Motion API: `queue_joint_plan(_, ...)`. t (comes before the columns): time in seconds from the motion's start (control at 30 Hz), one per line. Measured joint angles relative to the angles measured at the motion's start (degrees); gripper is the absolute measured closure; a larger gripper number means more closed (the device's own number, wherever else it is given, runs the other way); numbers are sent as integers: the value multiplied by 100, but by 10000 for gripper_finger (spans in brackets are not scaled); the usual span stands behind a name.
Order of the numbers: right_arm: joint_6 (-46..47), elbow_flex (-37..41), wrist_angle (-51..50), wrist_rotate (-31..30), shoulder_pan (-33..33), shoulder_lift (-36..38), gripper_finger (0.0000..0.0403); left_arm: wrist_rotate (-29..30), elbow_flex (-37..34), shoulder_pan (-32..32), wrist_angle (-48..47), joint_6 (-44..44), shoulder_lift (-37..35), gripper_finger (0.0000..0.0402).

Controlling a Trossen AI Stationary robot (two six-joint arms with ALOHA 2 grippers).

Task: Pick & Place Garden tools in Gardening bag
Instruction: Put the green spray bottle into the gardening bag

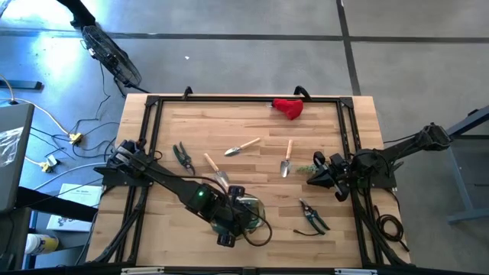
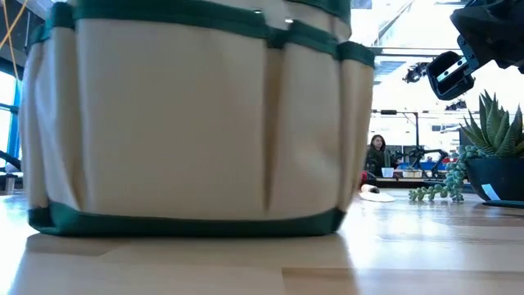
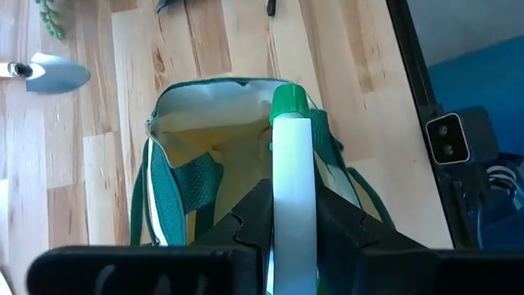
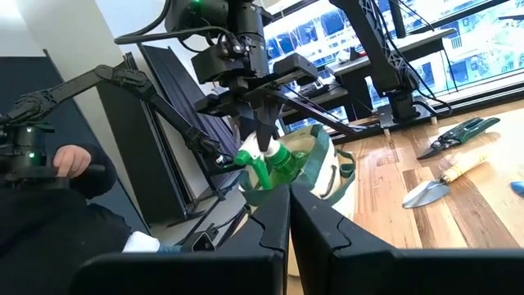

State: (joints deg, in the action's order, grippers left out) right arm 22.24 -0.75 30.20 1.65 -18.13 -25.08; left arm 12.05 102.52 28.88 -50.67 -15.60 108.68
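The gardening bag (image 3: pixel 209 139) is cream fabric with green trim and stands open near the table's front edge (image 1: pixel 256 214); it fills the low view (image 2: pixel 188 123). My left gripper (image 1: pixel 231 220) hangs over it, shut on a green spray bottle with a white spray head. My right gripper (image 1: pixel 313 178) waits shut and empty at the right, its fingers close together in its wrist view (image 4: pixel 289 209). Three wooden-handled trowels (image 1: pixel 243 147) (image 1: pixel 216 169) (image 1: pixel 287 158), two green-handled shears (image 1: pixel 182 155) (image 1: pixel 312 216) and a red fabric bundle (image 1: pixel 288 108) lie on the table. My left gripper pinches the bottle's white spray head between its two fingers. The fingers come from above, pointing down, and the bottle lies along them. Its green nozzle points sideways above the bag's open mouth, and the bottle is clear of the table.
A green plant sprig (image 1: pixel 304 166) lies beside my right gripper. A potted succulent (image 2: pixel 494 135) shows at the right in the low view. A black frame (image 1: pixel 244 98) borders the table. A person sits far behind the table (image 2: pixel 377 154).
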Motion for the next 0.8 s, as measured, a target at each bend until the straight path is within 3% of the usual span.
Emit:
queue_joint_plan(0.67,0,0,-2,44,0,0,400,-116,0,0,-407,-275,-4,340)
queue_joint_plan(0.8,0,0,-7,288,2,0,400,-111,0,0,-397,-275,-13,340)
